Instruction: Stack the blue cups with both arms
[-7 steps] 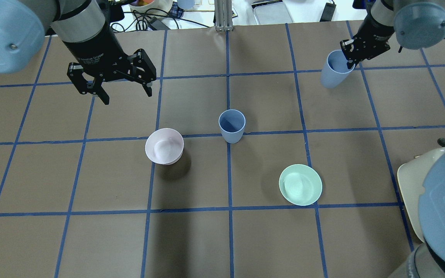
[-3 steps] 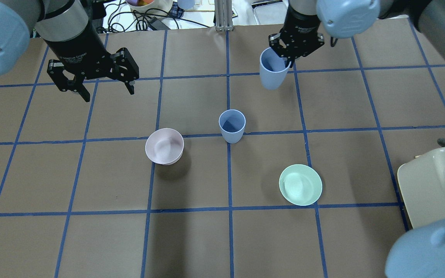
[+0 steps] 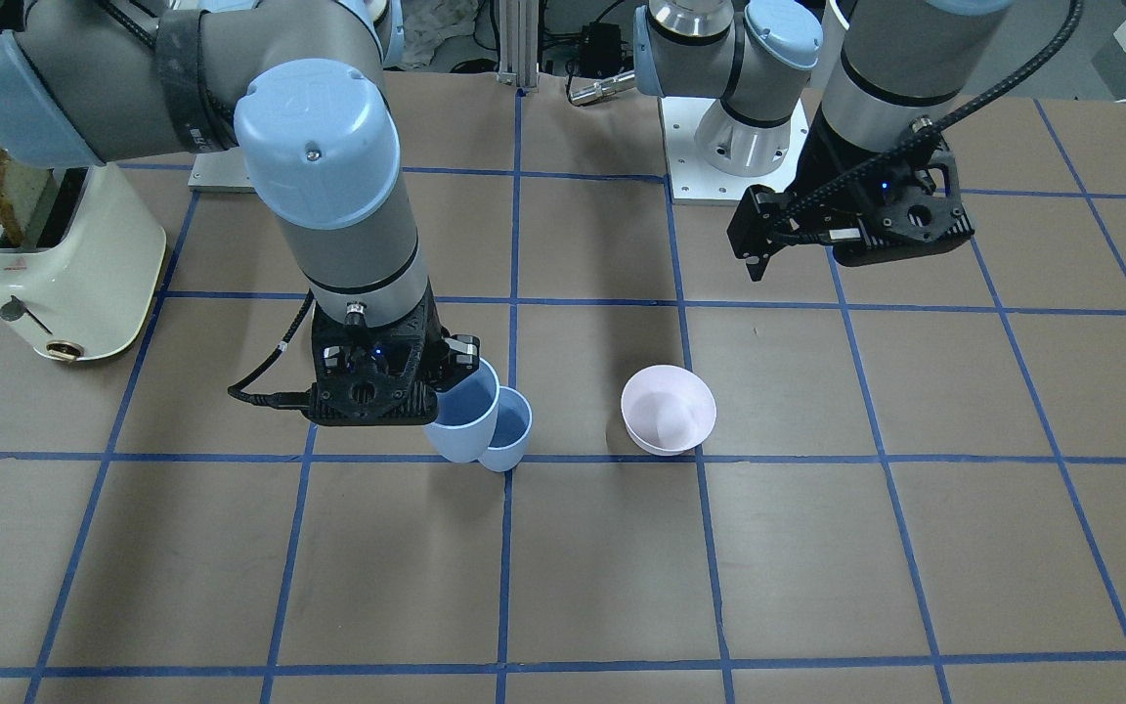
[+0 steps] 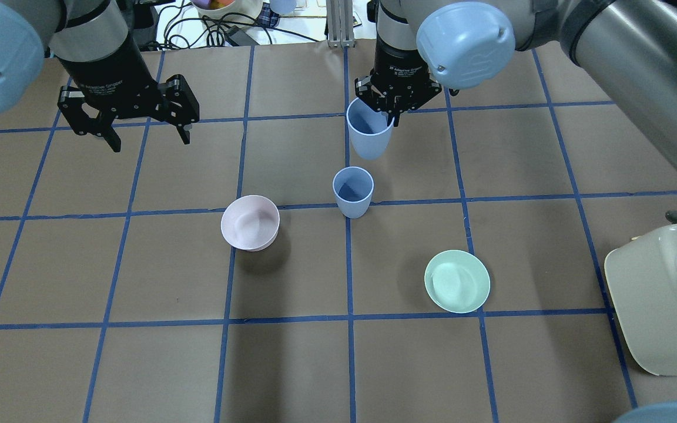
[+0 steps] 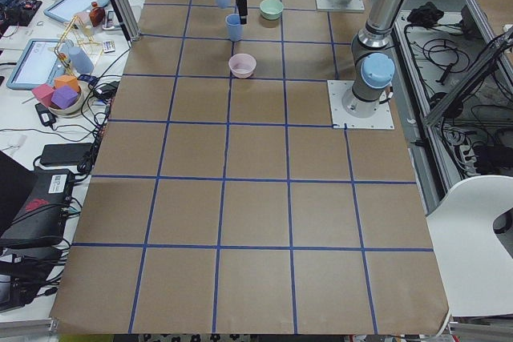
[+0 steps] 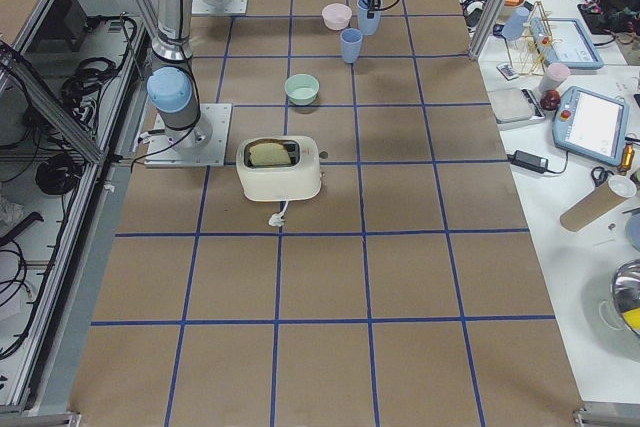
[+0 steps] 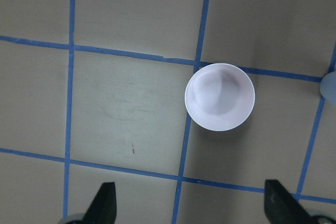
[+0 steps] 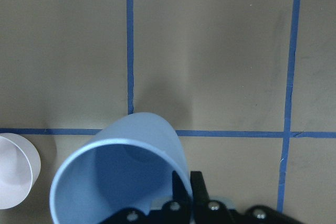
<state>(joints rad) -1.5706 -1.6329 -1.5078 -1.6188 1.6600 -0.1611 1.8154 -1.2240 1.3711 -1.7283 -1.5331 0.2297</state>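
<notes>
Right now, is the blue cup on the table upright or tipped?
Upright: the blue cup stands on its base, mouth up.

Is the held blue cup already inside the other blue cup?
No: the pale-blue plastic cup in the right end effector hangs apart from the identical cup standing on the table.

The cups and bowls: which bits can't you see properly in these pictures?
Green bowl: hidden behind the right arm in the front-facing view.
Standing cup: partly covered by the held cup in the front-facing view; cut off by the left wrist view's edge.
Toaster: cut off by the overhead view's right edge.
</notes>
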